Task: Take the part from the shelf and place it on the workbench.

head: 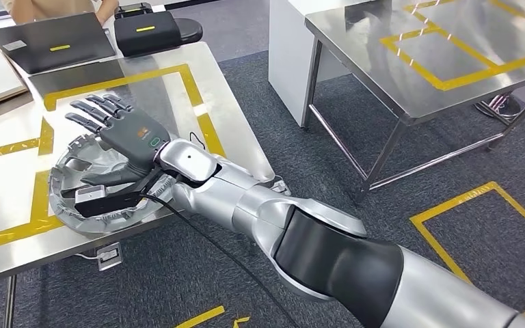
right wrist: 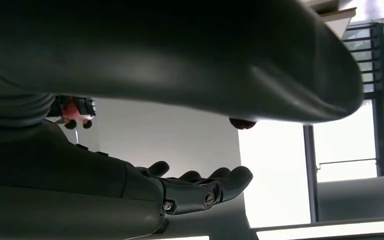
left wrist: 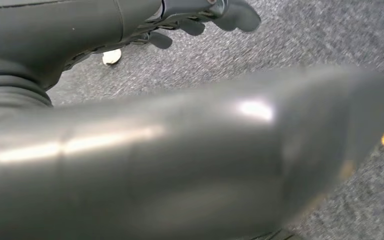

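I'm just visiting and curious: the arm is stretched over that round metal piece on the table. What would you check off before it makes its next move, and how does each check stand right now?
1. Part lies on the workbench: ok.
2. Part fully supported: not ok, its near rim seems to hang over the table edge.
3. Right hand let go: ok, fingers spread above the part, holding nothing.
4. Black cable under the arm free of the part: cannot tell.
5. Path for pulling the arm back: ok, just carpet beside the table.
6. Left hand empty: ok, its fingers are open over the carpet.
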`<state>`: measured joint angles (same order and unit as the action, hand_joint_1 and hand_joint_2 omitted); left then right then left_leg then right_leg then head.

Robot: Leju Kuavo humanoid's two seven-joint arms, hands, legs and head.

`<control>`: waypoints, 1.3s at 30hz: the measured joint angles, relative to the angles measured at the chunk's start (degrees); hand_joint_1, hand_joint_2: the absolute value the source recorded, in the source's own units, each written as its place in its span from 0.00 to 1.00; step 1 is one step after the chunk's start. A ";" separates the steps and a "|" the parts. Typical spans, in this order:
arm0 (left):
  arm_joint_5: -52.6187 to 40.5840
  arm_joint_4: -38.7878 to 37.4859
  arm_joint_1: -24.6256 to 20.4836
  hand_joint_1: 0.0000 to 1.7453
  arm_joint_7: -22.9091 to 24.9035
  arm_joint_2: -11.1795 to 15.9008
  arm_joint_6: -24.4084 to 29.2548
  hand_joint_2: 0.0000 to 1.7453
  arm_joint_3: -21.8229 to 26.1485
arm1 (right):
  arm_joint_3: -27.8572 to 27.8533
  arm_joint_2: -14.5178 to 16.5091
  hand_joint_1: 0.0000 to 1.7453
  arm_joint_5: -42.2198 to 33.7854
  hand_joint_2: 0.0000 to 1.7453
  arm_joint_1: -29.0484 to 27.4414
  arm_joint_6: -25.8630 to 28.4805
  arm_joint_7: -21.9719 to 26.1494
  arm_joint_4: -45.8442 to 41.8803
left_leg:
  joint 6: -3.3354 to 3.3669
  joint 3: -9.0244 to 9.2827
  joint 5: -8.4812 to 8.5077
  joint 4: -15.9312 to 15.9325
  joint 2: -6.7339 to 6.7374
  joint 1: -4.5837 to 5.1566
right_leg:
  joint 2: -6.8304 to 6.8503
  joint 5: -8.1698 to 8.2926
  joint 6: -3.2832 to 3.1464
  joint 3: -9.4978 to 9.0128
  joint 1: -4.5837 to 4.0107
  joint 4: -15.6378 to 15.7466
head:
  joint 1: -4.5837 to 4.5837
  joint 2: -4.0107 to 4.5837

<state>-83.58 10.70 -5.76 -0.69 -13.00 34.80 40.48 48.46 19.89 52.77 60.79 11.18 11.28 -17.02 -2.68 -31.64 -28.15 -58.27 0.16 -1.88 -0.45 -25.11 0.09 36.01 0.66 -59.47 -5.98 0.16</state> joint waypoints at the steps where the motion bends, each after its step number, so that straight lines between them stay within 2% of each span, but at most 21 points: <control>1: 0.03 -0.01 0.03 0.00 0.04 0.05 -0.01 0.00 0.08 | 0.00 0.04 0.00 -0.05 0.00 0.00 -0.08 0.24 -0.12 | -0.23 -0.35 -0.69 -0.63 0.00 -0.06 | 0.04 0.18 -0.45 0.08 0.07 0.23 | -0.01 0.00; 3: 0.09 -0.01 0.04 0.00 0.06 0.18 -0.02 0.00 0.28 | 0.00 0.14 0.00 -0.20 0.00 -0.05 -0.40 0.53 -0.48 | -0.44 -2.10 -3.89 -4.94 -0.01 -0.07 | 0.16 0.64 -1.23 0.23 0.19 0.64 | -0.01 0.00; 5: 0.10 -0.01 0.10 0.00 -0.02 0.37 -0.07 0.00 0.40 | 0.00 0.17 0.00 -0.47 0.00 -0.27 -0.73 0.63 -0.77 | -0.54 -4.81 -7.45 -12.09 -0.03 0.01 | 0.23 0.97 -1.65 0.60 0.05 0.63 | -0.01 -0.01; 6: 0.10 -0.01 0.15 0.00 -0.07 0.48 -0.17 0.00 0.41 | 0.00 0.19 0.00 -0.62 0.00 -0.46 -0.84 0.60 -0.84 | -0.61 -5.65 -8.14 -14.57 -0.03 0.02 | 0.25 1.13 -1.72 0.82 -0.01 0.58 | -0.01 0.00; 8: 0.09 -0.01 0.24 0.00 -0.09 0.72 -0.48 0.00 0.43 | 0.00 0.20 0.00 -0.92 0.00 -0.74 -0.88 0.59 -1.09 | -0.72 -4.59 -6.37 -13.66 -0.02 -0.05 | 0.27 1.46 -1.58 1.28 0.01 0.35 | -0.01 0.00; 10: 0.05 -0.01 0.23 0.00 -0.07 0.87 -0.80 0.00 0.46 | 0.00 0.23 0.00 -1.13 0.00 -0.78 -0.90 0.82 -1.58 | -0.94 -0.56 -3.32 -6.71 -0.02 -0.17 | 0.22 1.79 -1.11 1.80 0.06 -0.04 | 0.02 0.00; 12: 0.02 -0.01 0.19 0.00 -0.06 0.94 -1.10 0.00 0.50 | 0.00 0.31 0.00 -1.28 0.00 -0.78 -1.02 1.01 -2.12 | -0.77 1.77 -2.15 -2.05 -0.29 -0.06 | 0.15 2.35 -0.35 2.34 -0.08 -0.34 | -0.03 0.00; 15: 0.02 -0.04 0.40 0.00 -0.04 1.00 -1.39 0.00 0.62 | 0.00 0.39 0.00 -1.58 0.00 -0.86 -1.46 1.03 -2.60 | 0.65 0.76 -1.49 -1.61 -0.58 0.17 | 0.11 3.57 0.85 2.99 -0.12 -0.05 | -0.69 -0.01; 17: 0.02 -0.06 0.57 0.00 0.04 1.04 -1.60 0.00 0.73 | 0.00 0.34 0.00 -2.10 0.00 -0.98 -1.87 1.03 -2.75 | 1.89 -0.30 -0.50 -1.60 -0.48 0.26 | 0.20 1.66 1.39 3.90 0.06 -1.44 | -1.05 -0.01; 19: -0.02 -0.07 0.62 0.00 0.10 1.08 -1.76 0.00 0.80 | 0.00 0.33 0.00 -2.84 0.00 -1.15 -2.05 1.07 -3.00 | 2.68 -1.68 0.59 -1.60 -0.36 0.48 | 0.27 -3.76 1.66 5.85 0.06 -7.44 | -1.46 -0.01; 21: -0.09 -0.08 0.65 0.00 0.11 1.10 -1.82 0.00 0.83 | 0.00 0.33 0.00 -3.64 0.00 -1.56 -2.06 1.11 -3.25 | 3.09 -3.17 1.69 -1.65 -0.31 0.91 | 0.25 -7.99 1.59 7.51 -0.16 -14.99 | -1.72 0.00; 22: -0.11 -0.08 0.69 0.00 0.14 1.13 -1.84 0.00 0.83 | 0.00 0.33 0.00 -4.02 0.00 -1.91 -2.05 1.10 -3.34 | 3.25 -3.85 2.21 -1.68 -0.29 1.16 | 0.25 -8.34 1.35 7.37 -0.34 -16.91 | -1.80 0.00; 23: -0.13 -0.08 0.74 0.00 0.19 1.15 -1.84 0.00 0.83 | 0.00 0.34 0.00 -4.43 0.00 -2.31 -2.05 1.10 -3.47 | 3.37 -4.45 2.69 -1.70 -0.29 1.42 | 0.24 -7.54 0.91 6.19 -0.62 -16.74 | -1.88 0.00; 25: -0.19 -0.07 0.79 0.00 0.36 1.15 -1.83 0.00 0.86 | 0.03 0.43 0.00 -5.43 0.00 -2.80 -2.02 1.10 -3.97 | 3.56 -5.41 3.58 -1.73 -0.31 1.90 | 0.17 -4.92 -0.77 0.98 -1.45 -10.39 | -2.12 -0.01; 27: -0.32 -0.05 0.77 0.00 0.51 1.06 -1.82 0.00 0.92 | 0.09 0.62 0.00 -6.33 0.00 -2.88 -1.95 1.10 -4.61 | 3.36 -5.98 4.49 -1.58 -0.27 2.10 | 0.19 -4.60 -2.48 -4.17 -2.19 -2.50 | -2.14 -0.01; 29: -0.47 -0.05 0.73 0.00 0.56 0.97 -1.82 0.00 0.98 | 0.36 0.73 0.00 -6.80 0.00 -2.92 -1.87 1.08 -4.98 | 2.74 -6.12 5.47 -1.11 -0.21 1.80 | 0.22 -4.97 -3.23 -5.71 -2.61 0.66 | -2.24 -0.01; 31: -0.54 -0.08 0.82 0.00 0.81 0.93 -1.79 0.00 1.02 | 0.81 0.76 0.00 -7.27 0.00 -3.03 -1.81 1.07 -5.12 | 2.12 -6.26 5.99 -0.71 -0.28 1.72 | 0.36 -3.52 -3.50 -5.51 -2.46 1.79 | -2.55 -0.01; 32: -0.55 -0.08 0.88 0.00 0.97 0.92 -1.74 0.00 1.04 | 1.01 0.82 0.00 -7.57 0.00 -3.10 -1.74 1.07 -5.16 | 1.85 -6.61 5.02 -1.23 -0.35 1.79 | 0.47 -2.65 -3.58 -5.30 -2.22 2.39 | -2.63 -0.01; 36: -0.57 -0.06 0.94 0.00 1.28 1.17 -1.64 0.00 1.13 | 1.52 1.03 0.00 -8.31 0.00 -3.78 -1.45 1.08 -5.21 | 0.45 -9.15 -3.97 -11.90 -0.40 1.23 | 0.72 0.24 -3.27 -2.78 -1.44 2.98 | -2.42 -0.01; 37: -0.57 -0.06 0.94 0.00 1.31 1.27 -1.64 0.00 1.14 | 1.65 1.03 0.00 -8.42 0.00 -4.09 -1.43 1.07 -5.21 | 0.07 -9.17 -4.34 -14.26 -0.39 0.99 | 0.77 0.82 -3.06 -1.85 -1.29 2.76 | -2.43 -0.01; 39: -0.56 -0.05 0.94 0.00 1.31 1.41 -1.64 0.00 1.15 | 1.90 1.03 0.00 -8.80 0.00 -4.47 -1.32 1.04 -5.21 | -0.72 -7.00 -1.88 -14.04 -0.37 0.50 | 0.87 1.80 -2.48 0.18 -0.81 1.96 | -2.42 -0.01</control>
<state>-84.13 10.66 -4.82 0.62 -11.59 33.16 41.63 50.36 20.92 43.98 56.32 9.86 12.32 -22.23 -3.40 -38.64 -30.03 -72.31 -0.21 -1.38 0.42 -23.31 -2.39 36.19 -0.15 -57.51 -8.39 0.15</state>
